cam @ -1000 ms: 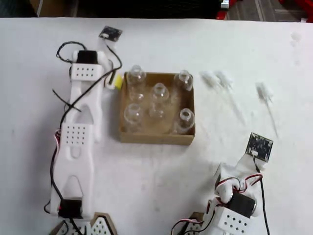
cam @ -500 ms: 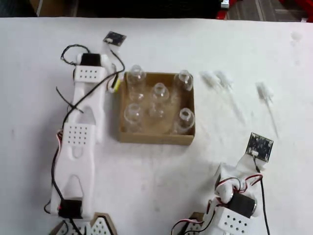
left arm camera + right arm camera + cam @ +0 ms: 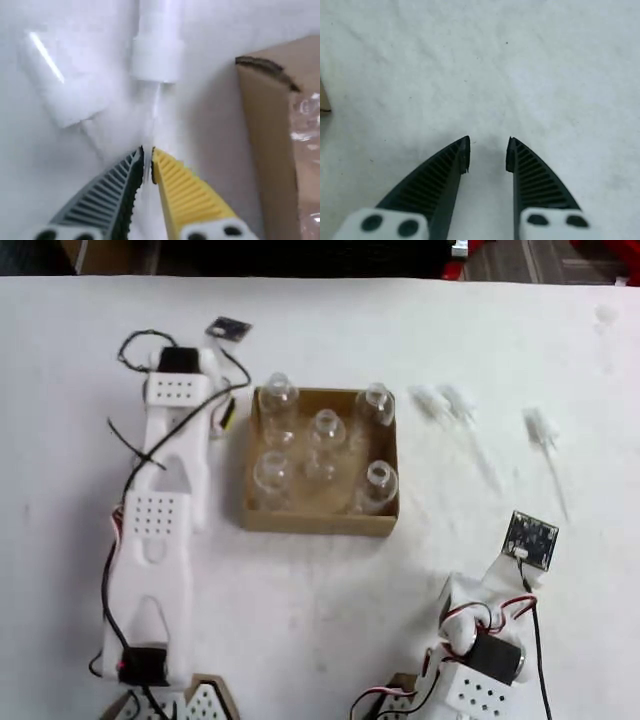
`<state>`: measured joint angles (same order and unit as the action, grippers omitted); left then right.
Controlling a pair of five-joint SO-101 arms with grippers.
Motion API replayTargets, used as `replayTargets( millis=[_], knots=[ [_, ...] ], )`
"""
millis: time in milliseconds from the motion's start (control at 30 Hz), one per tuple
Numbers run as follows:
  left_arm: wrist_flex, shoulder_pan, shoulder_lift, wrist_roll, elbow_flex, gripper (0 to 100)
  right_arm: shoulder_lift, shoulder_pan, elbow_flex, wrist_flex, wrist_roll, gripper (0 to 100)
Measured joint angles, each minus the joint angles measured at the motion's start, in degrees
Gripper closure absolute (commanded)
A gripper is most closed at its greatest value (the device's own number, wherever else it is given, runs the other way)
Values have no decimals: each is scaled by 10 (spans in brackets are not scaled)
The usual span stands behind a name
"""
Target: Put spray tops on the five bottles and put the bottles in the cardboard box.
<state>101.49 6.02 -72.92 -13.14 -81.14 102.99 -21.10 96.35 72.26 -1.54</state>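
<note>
Five uncapped bottles [image 3: 325, 430] stand in the cardboard box [image 3: 320, 522] on my high camera, with loose spray tops [image 3: 455, 405] lying on the table [image 3: 320, 620] to its right and my left arm [image 3: 165, 490] stretched along its left side. On the left wrist camera, the left gripper [image 3: 147, 162] is pinched closed on the thin tube of a spray top [image 3: 156, 55], just beside the box's corner. On the right wrist camera, the right gripper [image 3: 487, 152] hangs over the table, fingers parted.
</note>
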Motion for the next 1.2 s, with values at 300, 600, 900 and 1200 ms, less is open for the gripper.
replayTargets(
  millis=[300,600,900,1200],
  knots=[
    [1,25,184,8,291,962,0,0,0,0,0,899],
    [1,26,339,-7,495,819,0,0,0,0,0,899],
    [-98,18,431,22,381,779,0,0,0,0,0,899],
    [-258,8,254,69,329,780,0,0,0,0,0,899]
  ],
)
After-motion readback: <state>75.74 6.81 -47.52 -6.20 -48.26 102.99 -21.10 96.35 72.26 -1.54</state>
